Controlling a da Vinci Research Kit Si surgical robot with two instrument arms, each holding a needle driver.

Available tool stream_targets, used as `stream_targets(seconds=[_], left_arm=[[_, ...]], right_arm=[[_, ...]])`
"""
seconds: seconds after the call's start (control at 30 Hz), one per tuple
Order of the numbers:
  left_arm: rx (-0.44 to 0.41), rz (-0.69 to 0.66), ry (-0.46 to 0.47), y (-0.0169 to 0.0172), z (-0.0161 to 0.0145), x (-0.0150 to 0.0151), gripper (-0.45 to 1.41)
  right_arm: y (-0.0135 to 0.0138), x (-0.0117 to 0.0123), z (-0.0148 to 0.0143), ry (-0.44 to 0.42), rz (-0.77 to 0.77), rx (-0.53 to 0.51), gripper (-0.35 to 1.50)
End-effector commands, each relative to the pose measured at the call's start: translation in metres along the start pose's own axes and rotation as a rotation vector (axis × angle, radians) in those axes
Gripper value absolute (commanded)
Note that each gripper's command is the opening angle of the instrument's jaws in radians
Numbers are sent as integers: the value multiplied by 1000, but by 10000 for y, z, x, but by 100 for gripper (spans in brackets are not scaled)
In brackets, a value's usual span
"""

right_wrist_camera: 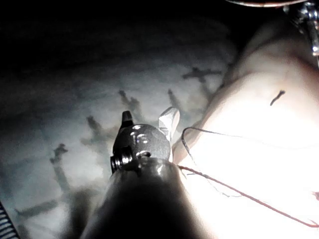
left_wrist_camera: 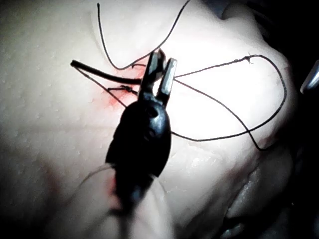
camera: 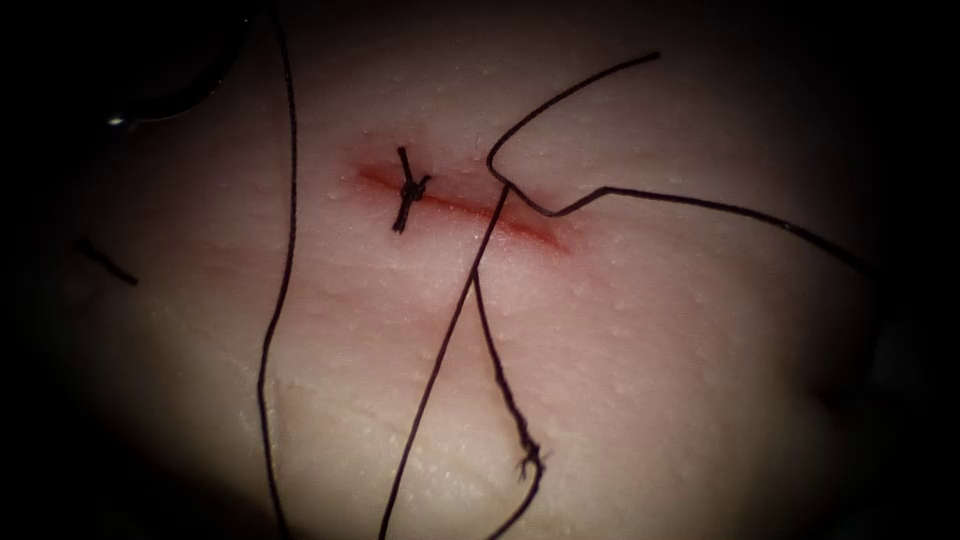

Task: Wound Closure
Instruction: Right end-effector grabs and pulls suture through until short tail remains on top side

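Tissue point(camera: 640, 380) carries one knotted stitch point(camera: 408, 188) across the cut point(camera: 470, 208). Loose thread point(camera: 440, 340) crosses the cut right of it. Left tool point(left_wrist_camera: 160, 74): jaws apart, holding nothing. Right tool point(right_wrist_camera: 149, 122): jaws apart, empty, beside the tissue.

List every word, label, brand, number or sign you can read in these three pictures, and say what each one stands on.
None: no readable word, number, brand or sign on the tissue, the thread, the tied stitch across the cut, the left tool or the right tool.
Dark cross-shaped marks on the sheet beside the tissue are not letters.
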Motion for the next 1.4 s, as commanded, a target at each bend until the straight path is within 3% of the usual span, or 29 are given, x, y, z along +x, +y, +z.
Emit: stream_targets(seconds=[0.03,0.27,0.5,0.67,0.87,1.13,1.3,1.4], left_arm=[[-2,-3,-1,6,5,-7,-45],[-2,-3,-1,6,5,-7,-45],[-1,-3,-3,6,2,-8,-45],[1,-1,-4,7,3,-9,-45],[2,2,-5,9,4,-12,-45],[1,4,-5,11,0,-12,-45],[0,4,-5,11,-1,-12,-45],[0,4,-6,12,-2,-12,-45]], right_arm=[[9,-16,-3,-5,9,-4,134],[58,-56,-37,9,42,-58,131],[81,-87,-70,45,58,-97,124],[94,-111,-75,38,54,-107,119],[105,-139,-47,13,38,-124,109],[120,-173,17,-53,37,-136,59],[125,-176,43,-51,47,-137,51],[125,-174,56,-60,64,-129,30]])
